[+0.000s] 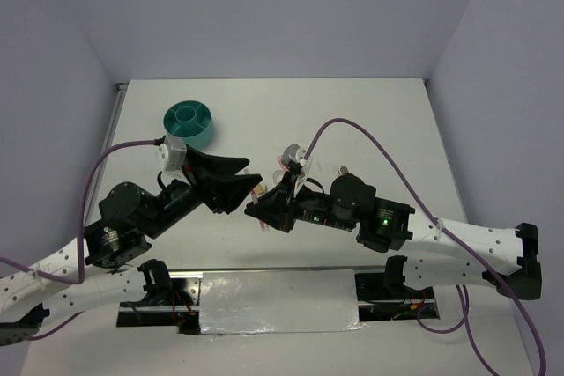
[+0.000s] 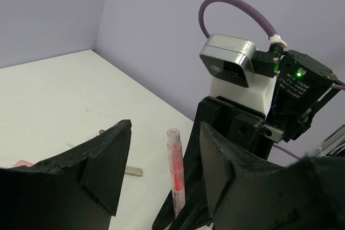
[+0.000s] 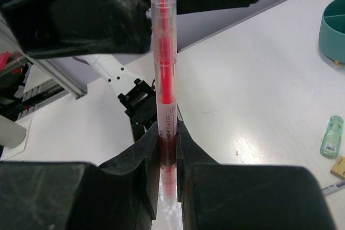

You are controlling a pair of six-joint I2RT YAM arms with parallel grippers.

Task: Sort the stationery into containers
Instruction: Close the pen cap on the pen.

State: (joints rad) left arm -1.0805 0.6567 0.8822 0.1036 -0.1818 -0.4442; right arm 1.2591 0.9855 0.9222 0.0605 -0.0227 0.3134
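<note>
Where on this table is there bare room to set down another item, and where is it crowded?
Free: the wide stretch of table from the teal organizer across to the right wall. Crowded: mid-table, where the left gripper and right gripper meet around the highlighter, small items scattered beside them.

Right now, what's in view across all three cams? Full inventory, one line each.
highlighter: 1, clear barrel with red-pink core, off the table, clamped in the right gripper
desk organizer: 1, teal, round, far-left part of the table
mint-green piece: 1, mint-green, lying on the table
beige block: 1, beige, next to the mint-green piece, cut by the frame edge
thin pen: 1, only its tip shows, near the beige block
pink piece: 1, pink, on the table, mostly hidden
table: 1, white
left gripper: 1, black, open, fingers either side of the highlighter's top
right gripper: 1, black, shut on the highlighter
</note>
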